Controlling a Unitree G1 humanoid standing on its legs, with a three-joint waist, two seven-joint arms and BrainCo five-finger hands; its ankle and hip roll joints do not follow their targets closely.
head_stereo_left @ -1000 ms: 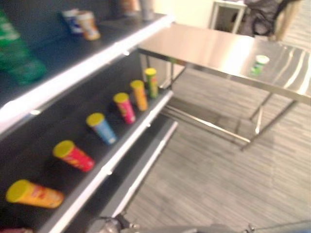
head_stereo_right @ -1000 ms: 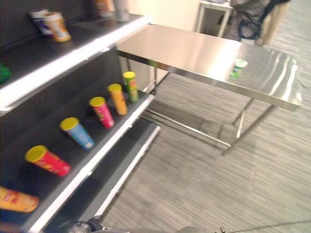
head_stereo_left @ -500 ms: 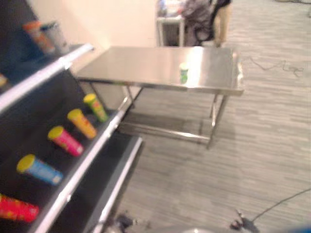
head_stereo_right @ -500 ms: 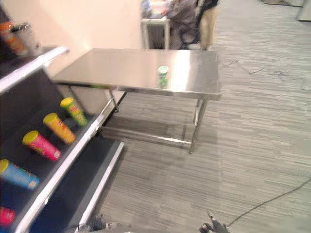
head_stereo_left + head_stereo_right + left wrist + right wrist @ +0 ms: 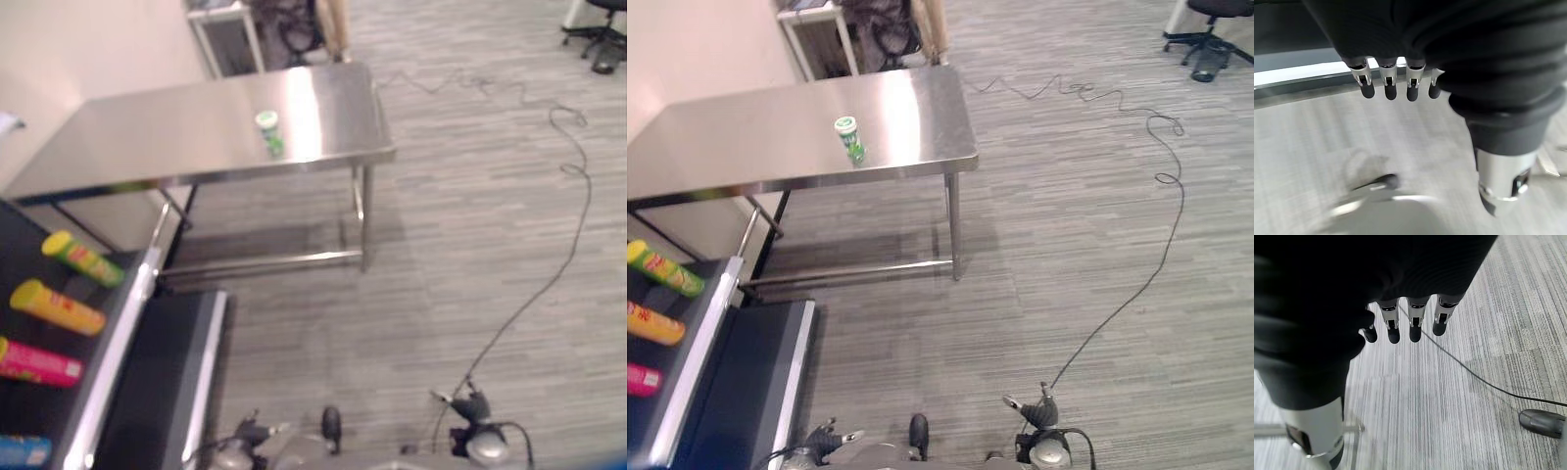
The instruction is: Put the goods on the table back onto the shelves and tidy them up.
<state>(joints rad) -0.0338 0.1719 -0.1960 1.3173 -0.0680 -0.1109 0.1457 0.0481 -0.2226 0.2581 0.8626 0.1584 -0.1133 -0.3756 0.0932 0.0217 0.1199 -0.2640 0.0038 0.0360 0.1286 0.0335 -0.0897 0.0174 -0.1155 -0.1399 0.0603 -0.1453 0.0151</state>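
The left hand (image 5: 1400, 73) is hanging over the grey striped floor (image 5: 1097, 196) with its fingers (image 5: 1389, 89) straight and relaxed, gripping nothing. The right hand (image 5: 1405, 313) is hanging the same way above the floor, fingers (image 5: 1415, 328) loosely extended and empty. Out from the hands, in the upper left of the head views, a steel table (image 5: 745, 137) is standing on the floor, and a small green can with a white lid (image 5: 849, 138) is sitting upright on its top, near the front edge. At the left edge of the frame the dark shelves (image 5: 147, 382) are carrying tall lidded tubes standing in a row: a green tube (image 5: 82, 258), an orange tube (image 5: 57, 306) and a pink tube (image 5: 39, 361), each apart from its neighbour.
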